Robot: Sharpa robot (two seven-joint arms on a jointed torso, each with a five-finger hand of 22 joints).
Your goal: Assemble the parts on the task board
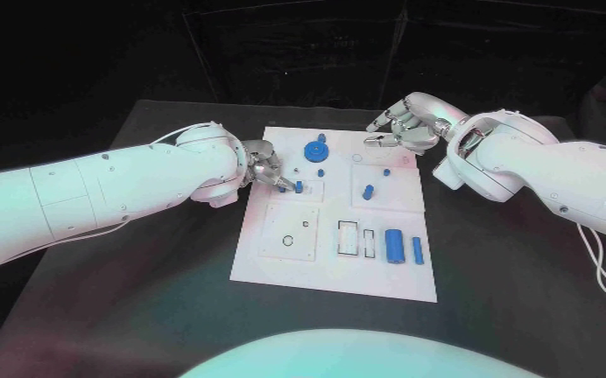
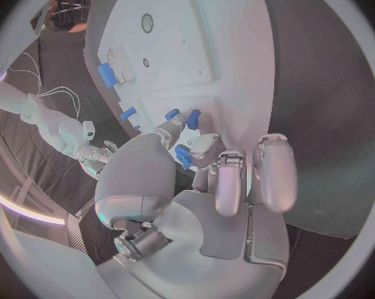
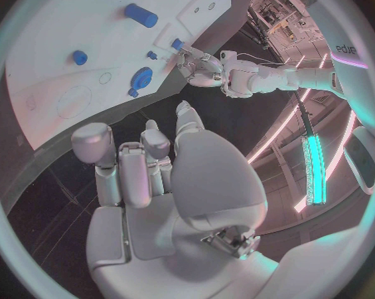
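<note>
We see the left hand (image 1: 264, 168) pinching a small blue peg (image 1: 298, 187), seemingly, at the board's (image 1: 332, 273) left-centre. It looks light, rigid, slick; we grip its sides. Right hand (image 1: 402, 127) hovers empty.

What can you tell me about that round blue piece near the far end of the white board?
The round blue piece is a flat disc with a raised hub at its middle, in matte blue that looks like plastic. It lies on the task board near its far edge, between the two hands. Neither hand touches it. The right wrist view shows its round shape too.
</note>
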